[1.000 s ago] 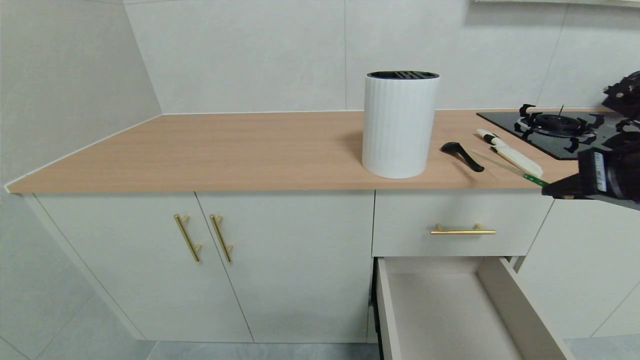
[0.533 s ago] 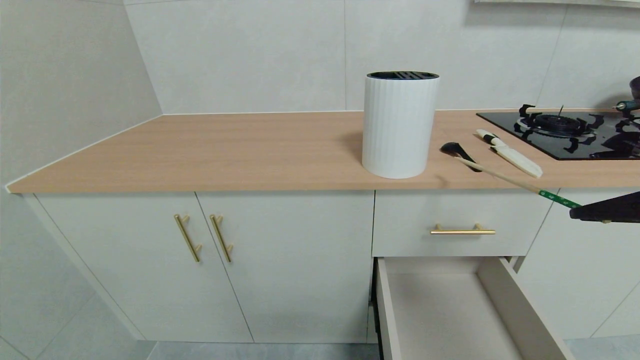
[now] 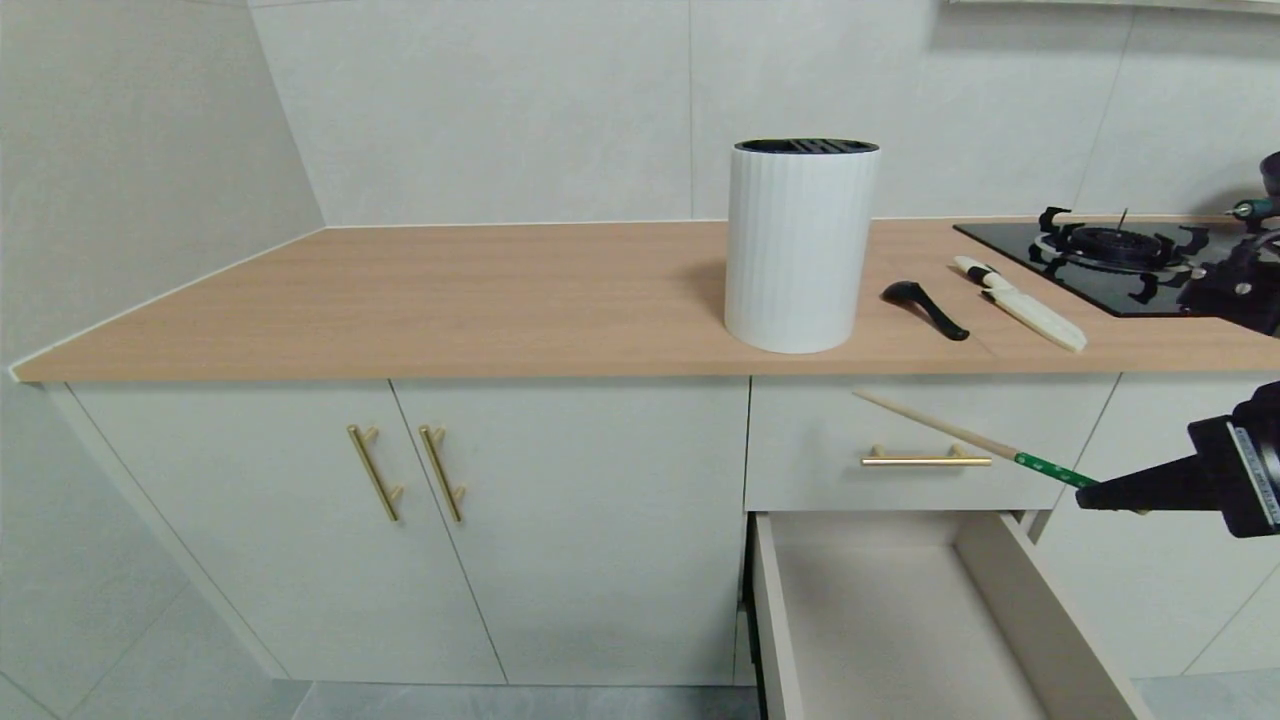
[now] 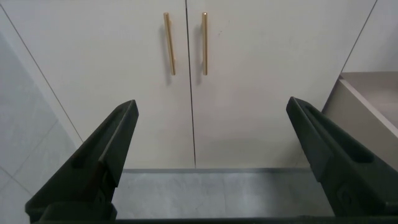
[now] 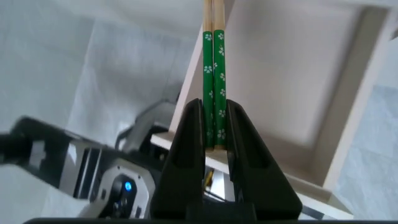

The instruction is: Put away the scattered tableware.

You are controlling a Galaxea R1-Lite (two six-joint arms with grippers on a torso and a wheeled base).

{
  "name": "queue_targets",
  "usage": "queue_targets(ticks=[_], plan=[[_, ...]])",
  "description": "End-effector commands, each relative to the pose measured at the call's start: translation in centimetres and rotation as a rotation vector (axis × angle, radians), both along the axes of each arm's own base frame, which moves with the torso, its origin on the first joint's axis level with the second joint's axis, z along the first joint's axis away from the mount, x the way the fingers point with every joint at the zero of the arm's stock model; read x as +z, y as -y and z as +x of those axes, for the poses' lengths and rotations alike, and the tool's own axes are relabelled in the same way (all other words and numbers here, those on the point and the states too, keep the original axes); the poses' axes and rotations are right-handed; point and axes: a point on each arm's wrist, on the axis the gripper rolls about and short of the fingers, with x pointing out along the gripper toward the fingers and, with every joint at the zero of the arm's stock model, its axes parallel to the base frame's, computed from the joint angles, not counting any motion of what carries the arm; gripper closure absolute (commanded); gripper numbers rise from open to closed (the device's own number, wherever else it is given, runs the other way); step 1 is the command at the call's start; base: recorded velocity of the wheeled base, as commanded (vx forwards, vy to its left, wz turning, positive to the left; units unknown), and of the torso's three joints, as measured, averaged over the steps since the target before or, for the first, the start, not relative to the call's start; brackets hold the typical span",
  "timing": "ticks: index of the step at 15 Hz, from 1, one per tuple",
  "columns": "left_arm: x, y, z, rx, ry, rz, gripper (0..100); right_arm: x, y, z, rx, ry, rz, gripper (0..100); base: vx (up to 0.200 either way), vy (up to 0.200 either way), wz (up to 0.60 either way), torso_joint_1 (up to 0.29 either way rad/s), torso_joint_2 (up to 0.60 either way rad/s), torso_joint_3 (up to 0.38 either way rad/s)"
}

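Holding a pair of wooden chopsticks with green flowered ends (image 3: pixel 960 435) clamped tight in the right gripper (image 3: pixel 1095 492) above the open beige drawer (image 3: pixel 775 600), with the left gripper (image 4: pixel 211 109) spread wide before white cabinet doors (image 4: pixel 186 93).

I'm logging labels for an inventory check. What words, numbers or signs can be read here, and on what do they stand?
No text is readable anywhere.
On the right pincer, a white sticker: print too small to read.
On the chopsticks, a green band with white flowers: no words.
On the white holder and the knife: no print visible.
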Motion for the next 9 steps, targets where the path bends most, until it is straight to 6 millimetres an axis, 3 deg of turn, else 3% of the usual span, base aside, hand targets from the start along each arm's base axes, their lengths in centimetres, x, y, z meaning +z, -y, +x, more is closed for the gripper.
queue_targets(ticks=[1, 9], plan=[[0.0, 0.0, 0.0, 0.000, -0.001, 0.000, 0, -1.1, -0.7, 0.8, 0.019, -0.047, -0.017, 100, 0.000, 0.000, 0.00, -0.100, 0.32, 0.227], [0.0, 0.0, 0.0, 0.000, -0.001, 0.000, 0, -2.5, -1.1, 1.7, 0.052, -0.056, -0.042, 100, 0.000, 0.000, 0.00, -0.097, 0.40, 0.290]])
